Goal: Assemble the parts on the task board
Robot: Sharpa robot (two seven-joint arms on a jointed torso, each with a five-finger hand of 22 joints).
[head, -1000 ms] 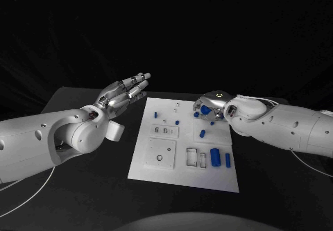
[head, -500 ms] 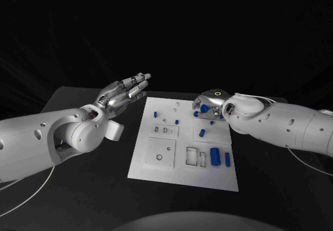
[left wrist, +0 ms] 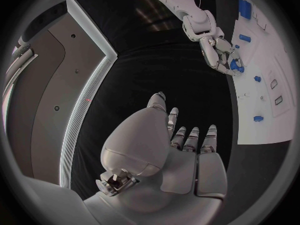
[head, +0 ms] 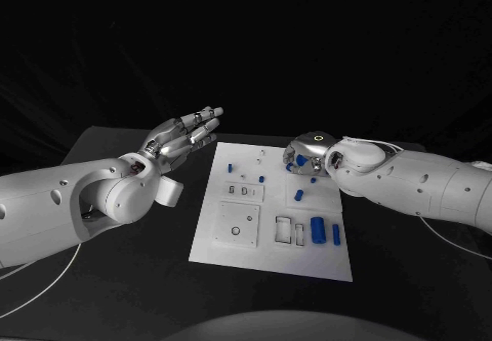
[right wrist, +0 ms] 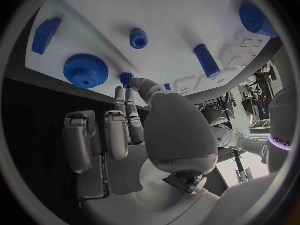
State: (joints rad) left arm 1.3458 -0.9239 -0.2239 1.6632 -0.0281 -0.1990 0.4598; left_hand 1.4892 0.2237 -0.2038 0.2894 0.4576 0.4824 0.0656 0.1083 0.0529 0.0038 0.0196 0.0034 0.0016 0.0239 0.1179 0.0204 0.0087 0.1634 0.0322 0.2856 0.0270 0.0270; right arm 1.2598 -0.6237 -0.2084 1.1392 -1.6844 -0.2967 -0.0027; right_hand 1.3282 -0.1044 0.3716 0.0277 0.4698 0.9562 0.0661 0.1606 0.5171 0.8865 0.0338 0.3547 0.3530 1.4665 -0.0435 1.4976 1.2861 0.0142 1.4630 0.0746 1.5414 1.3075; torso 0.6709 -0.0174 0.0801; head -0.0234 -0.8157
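Observation:
The white task board [head: 269, 249] lies mid-table with blue parts on it. A blue gear [right wrist: 85, 71], a small peg [right wrist: 139, 37], a cylinder [right wrist: 206, 61] and a block [right wrist: 47, 35] sit near its far right corner. My right hand [head: 308, 158] hangs over that corner. Its thumb and fingertips [right wrist: 122, 96] are closing around a small blue part [right wrist: 127, 78] at the board's edge beside the gear. My left hand [head: 185, 137] is raised off the board's far left corner, fingers spread, holding nothing. The right hand [left wrist: 215, 52] also shows in the left wrist view, above the board [left wrist: 262, 120].
Two blue cylinders [head: 318, 229] [head: 336, 234] lie on the board's near right part, beside rectangular recesses [head: 283, 231]. Another cylinder [head: 298, 195] and small pegs [head: 231, 169] lie mid-board. The black table [head: 123, 284] surrounds the board.
My right hand has drifted slightly left along the board's far right corner, closing in on the small part. The left hand has stayed still.

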